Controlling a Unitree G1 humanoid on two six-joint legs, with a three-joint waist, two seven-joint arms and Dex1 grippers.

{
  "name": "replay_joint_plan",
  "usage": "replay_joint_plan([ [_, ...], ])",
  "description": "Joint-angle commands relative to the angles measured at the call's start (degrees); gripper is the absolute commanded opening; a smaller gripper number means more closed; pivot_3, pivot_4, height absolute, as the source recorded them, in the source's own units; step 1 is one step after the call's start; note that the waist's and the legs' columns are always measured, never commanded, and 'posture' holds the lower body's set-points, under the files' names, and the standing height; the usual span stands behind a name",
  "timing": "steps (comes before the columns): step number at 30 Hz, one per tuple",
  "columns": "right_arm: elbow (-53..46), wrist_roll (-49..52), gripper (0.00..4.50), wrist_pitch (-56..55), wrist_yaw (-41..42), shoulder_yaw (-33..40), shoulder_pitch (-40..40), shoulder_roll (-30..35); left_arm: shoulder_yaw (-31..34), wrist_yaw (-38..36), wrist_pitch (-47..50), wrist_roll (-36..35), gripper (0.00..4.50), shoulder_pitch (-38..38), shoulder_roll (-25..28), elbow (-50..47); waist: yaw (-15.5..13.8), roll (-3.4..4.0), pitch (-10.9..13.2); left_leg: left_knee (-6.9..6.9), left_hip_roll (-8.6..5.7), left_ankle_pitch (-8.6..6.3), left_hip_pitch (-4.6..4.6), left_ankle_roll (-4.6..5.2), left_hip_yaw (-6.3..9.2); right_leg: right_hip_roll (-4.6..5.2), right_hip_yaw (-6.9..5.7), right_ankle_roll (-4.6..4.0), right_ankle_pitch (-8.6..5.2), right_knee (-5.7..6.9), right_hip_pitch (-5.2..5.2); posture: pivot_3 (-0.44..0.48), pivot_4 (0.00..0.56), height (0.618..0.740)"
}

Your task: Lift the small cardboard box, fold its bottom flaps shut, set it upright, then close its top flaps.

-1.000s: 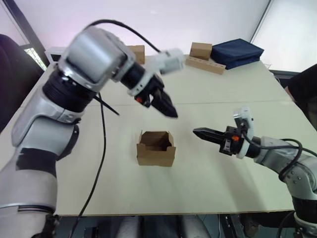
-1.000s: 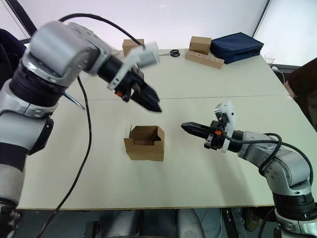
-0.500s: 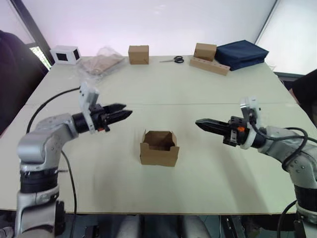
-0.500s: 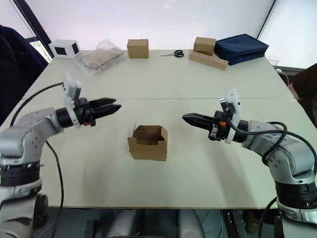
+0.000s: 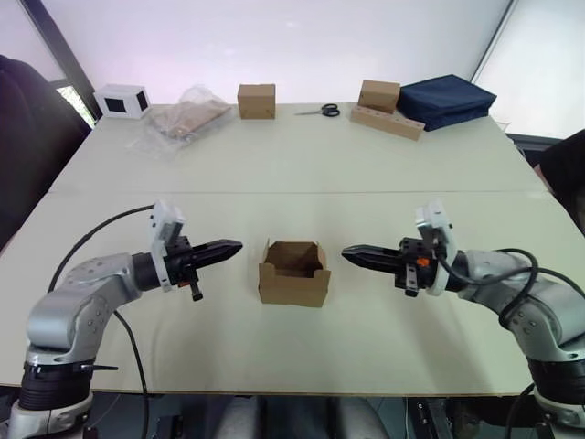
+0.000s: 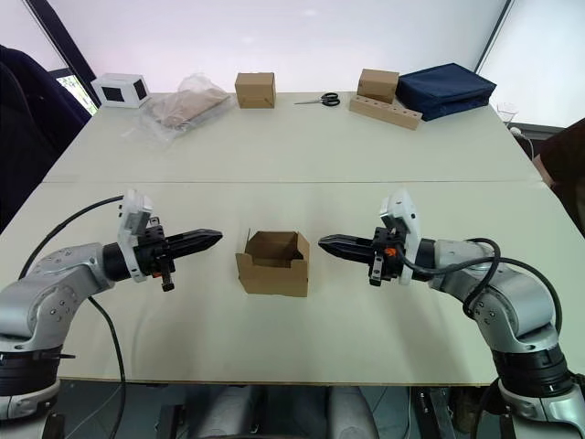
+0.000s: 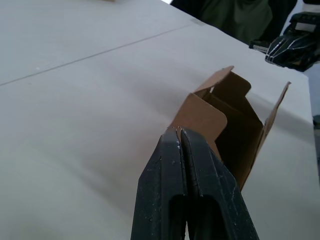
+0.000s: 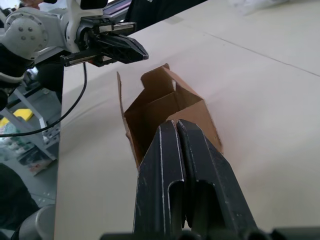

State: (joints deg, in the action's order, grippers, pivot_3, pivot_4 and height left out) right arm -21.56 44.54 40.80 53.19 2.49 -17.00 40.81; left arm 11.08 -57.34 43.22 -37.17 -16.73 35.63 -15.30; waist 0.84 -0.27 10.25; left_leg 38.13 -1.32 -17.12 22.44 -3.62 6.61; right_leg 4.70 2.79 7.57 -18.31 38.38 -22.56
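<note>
it looked like a robotics lab or test room. a wide pale table stood before plain white walls and bright windows, with no home or shop furnishings around it. far beyond the fingers, along the table's back edge, loose props were laid out: a white box with a black face, a clear plastic bag, two small brown cartons, scissors, a wooden block and a folded dark blue cloth.
</note>
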Motion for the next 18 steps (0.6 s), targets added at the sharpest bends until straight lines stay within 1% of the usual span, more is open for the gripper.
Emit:
replay_joint_plan([
  [1,0.01,-2.71,0.0,-2.46,0.81,-2.13,-1.77,-0.77,-2.24,-1.21,-2.44,0.3,0.05,-2.86,0.53,1.0,0.09,0.01,-0.01,0.0,0.0,0.0,-0.01,0.0,-0.01,0.0,0.0,0.0,0.0,0.0,0.01,0.0,0.15,0.74],
  [5,2.19,-6.08,0.0,-4.55,1.19,-4.48,-3.31,-1.67,-4.7,-2.3,-3.98,1.21,0.05,-4.74,0.69,3.2,0.2,0.01,0.0,-0.03,0.0,0.0,-0.01,0.0,-0.01,0.0,0.01,0.0,0.0,-0.05,0.0,0.0,0.15,0.74],
  [8,2.72,-6.81,0.0,-4.79,1.64,-5.17,-4.04,-2.29,-5.92,-3.55,-4.92,1.36,0.05,-4.8,0.92,4.23,0.28,0.01,0.0,-0.03,0.0,0.0,-0.01,0.0,-0.01,-0.01,0.0,0.0,0.0,-0.04,-0.01,0.0,0.15,0.74],
  [18,1.91,-6.91,0.0,-3.8,2.39,-6.47,-4.72,-3.61,-8.56,-3.74,-6.08,2.14,0.05,-2.55,1.01,1.6,0.26,0.01,0.0,-0.05,0.01,0.0,-0.01,0.01,0.0,0.0,0.01,0.0,0.0,-0.06,-0.01,0.0,0.15,0.74],
])
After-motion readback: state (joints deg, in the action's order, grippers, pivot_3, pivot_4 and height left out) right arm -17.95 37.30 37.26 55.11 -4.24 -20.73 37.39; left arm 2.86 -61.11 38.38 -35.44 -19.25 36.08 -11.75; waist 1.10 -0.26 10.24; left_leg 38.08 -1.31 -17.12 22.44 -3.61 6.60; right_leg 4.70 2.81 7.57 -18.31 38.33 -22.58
